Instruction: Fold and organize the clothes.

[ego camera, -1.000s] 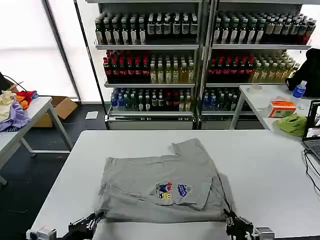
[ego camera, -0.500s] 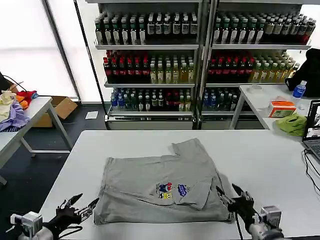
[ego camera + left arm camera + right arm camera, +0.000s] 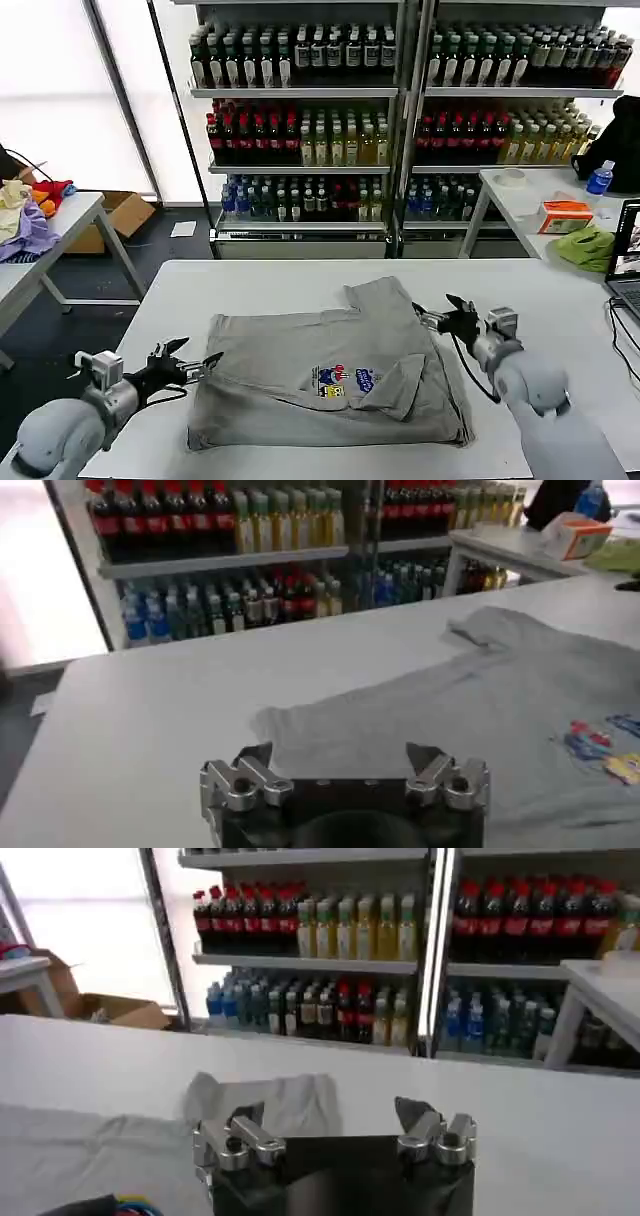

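A light grey short-sleeved shirt [image 3: 290, 350] lies partly folded on the white table [image 3: 540, 290], its small multicoloured chest print [image 3: 345, 381] facing up. My left gripper [image 3: 195, 358] hovers open just off the shirt's left edge. In the left wrist view the left gripper [image 3: 340, 758] has nothing between its fingers, and the shirt [image 3: 480, 705] spreads out beyond them. My right gripper [image 3: 435, 312] is open above the shirt's right side, near the far sleeve. From the right wrist, the right gripper [image 3: 330, 1113] is empty, with the sleeve [image 3: 270, 1098] lying past it.
Shelves of bottles [image 3: 310, 130] stand behind the table. A side table at the right holds an orange box [image 3: 563, 216], a lime-green cloth [image 3: 585, 247] and a laptop [image 3: 625, 262]. Lavender and red fabrics [image 3: 30, 225] lie on a table at the left.
Both grippers have left the shirt's near corners, opened, and risen away from the front edge. The left one is now at the shirt's left edge, the right one by its far right side.
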Controlling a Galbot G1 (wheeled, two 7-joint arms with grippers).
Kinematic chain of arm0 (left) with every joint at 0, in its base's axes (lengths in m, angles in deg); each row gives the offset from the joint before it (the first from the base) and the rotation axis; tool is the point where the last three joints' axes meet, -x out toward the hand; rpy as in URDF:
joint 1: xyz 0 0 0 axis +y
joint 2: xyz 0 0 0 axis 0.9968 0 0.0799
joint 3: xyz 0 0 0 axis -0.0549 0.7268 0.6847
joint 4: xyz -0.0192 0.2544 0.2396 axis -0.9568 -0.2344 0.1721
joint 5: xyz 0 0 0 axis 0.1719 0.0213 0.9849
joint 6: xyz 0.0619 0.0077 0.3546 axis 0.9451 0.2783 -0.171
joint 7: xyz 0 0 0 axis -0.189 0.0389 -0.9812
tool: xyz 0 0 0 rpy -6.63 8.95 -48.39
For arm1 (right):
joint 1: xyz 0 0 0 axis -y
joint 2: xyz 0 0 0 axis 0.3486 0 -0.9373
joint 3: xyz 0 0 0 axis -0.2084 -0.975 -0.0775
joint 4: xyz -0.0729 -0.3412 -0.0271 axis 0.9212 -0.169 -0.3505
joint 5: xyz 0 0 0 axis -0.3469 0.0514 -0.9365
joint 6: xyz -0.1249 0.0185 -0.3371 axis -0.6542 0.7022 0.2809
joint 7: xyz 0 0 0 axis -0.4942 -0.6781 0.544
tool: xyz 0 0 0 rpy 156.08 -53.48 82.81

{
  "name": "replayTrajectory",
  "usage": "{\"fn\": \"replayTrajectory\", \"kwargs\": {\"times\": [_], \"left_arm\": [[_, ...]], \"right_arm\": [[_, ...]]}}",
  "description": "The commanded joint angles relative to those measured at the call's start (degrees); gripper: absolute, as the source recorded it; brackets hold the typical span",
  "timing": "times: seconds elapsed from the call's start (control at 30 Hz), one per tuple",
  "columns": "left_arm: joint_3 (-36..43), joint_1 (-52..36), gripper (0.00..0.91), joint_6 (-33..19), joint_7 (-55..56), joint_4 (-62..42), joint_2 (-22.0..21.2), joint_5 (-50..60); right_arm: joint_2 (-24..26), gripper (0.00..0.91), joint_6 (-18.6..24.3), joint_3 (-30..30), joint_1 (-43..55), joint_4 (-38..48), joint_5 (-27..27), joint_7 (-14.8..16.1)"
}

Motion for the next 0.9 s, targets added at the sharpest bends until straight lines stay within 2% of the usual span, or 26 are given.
{"fn": "replayTrajectory", "kwargs": {"times": [0.03,0.27,0.53,0.6,0.63,0.67,0.7,0.73,0.77,0.8,0.9], "left_arm": [[13.5,-19.9,0.907,-0.1,-2.7,-17.6,0.2,0.8],[14.8,-21.9,0.907,-0.9,-2.6,-21.5,-1.4,1.3],[13.7,-20.6,0.907,-1.1,-2.5,-21.4,-1.5,1.8],[13.7,-20.4,0.907,-1.1,-2.5,-21.2,-1.6,1.7],[13.8,-20.3,0.907,-1.1,-2.5,-21.1,-1.7,1.7],[13.9,-20.2,0.907,-1.1,-2.4,-21.0,-1.7,1.7],[14.1,-20.1,0.907,-1.1,-2.5,-20.8,-1.8,1.7],[14.2,-20.1,0.907,-1.1,-2.5,-20.7,-2.1,1.7],[14.3,-20.1,0.907,-1.1,-2.4,-20.6,-2.2,1.6],[14.4,-20.1,0.907,-1.0,-2.4,-20.5,-2.5,1.6],[14.6,-20.4,0.907,-0.3,-2.1,-20.7,-3.2,1.0]], "right_arm": [[-4.7,0.907,0.9,-7.2,17.6,23.4,-3.5,3.9],[-7.9,0.907,1.5,-7.8,17.8,28.1,-5.8,4.1],[-8.1,0.907,0.5,-9.2,17.8,28.2,-6.4,5.8],[-8.1,0.907,0.3,-9.7,17.9,28.4,-6.3,5.4],[-8.1,0.867,0.2,-9.9,17.9,28.5,-6.3,5.1],[-8.2,0.867,0.0,-9.9,17.9,28.6,-6.1,4.7],[-8.3,0.746,-0.2,-9.9,17.9,28.8,-6.0,4.2],[-8.5,0.333,-0.3,-10.1,17.9,28.9,-6.0,4.0],[-8.4,0.212,-0.3,-10.5,18.0,29.0,-5.5,4.1],[-8.2,0.0,-0.3,-11.2,18.1,29.1,-5.2,4.3],[-8.5,0.0,-0.3,-11.5,18.3,29.9,-4.8,4.3]]}}
